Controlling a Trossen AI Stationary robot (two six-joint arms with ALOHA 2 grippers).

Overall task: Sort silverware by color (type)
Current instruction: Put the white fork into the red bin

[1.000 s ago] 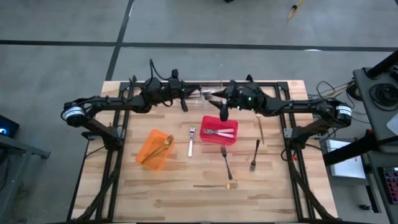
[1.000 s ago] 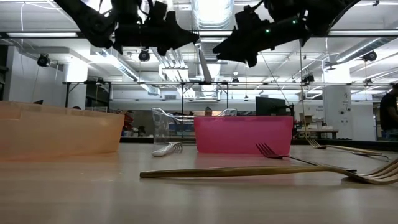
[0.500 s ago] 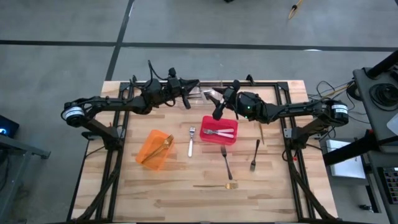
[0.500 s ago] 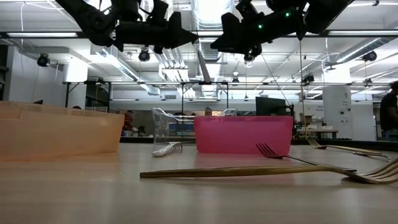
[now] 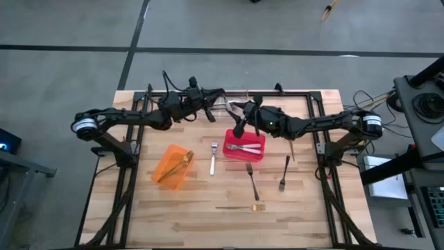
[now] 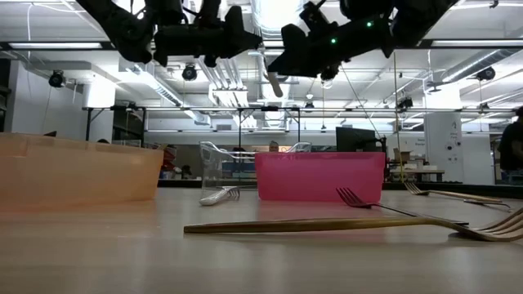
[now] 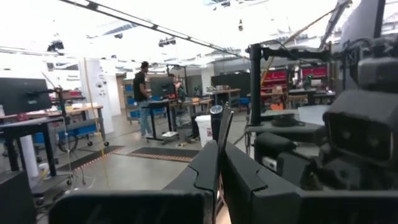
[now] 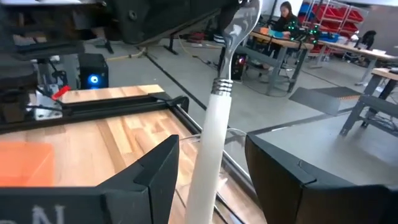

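left pincer (image 5: 223, 104) pinches a silver utensil (image 8: 211, 124) whose handle sits between the spread right pincer (image 5: 238, 114).

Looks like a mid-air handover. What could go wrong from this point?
1. The right gripper stands open around the white-handled utensil, which only the shut left gripper holds. If the left lets go before the right closes, the utensil would likely drop.
2. The two grippers hang very close together, so a small misalignment could knock them together.

A red bin (image 5: 244, 146) sits in the middle of the wooden tabletop (image 5: 173, 215). An orange bin (image 5: 172, 167) lies nearby. A clear bin (image 6: 227, 166) stands behind.
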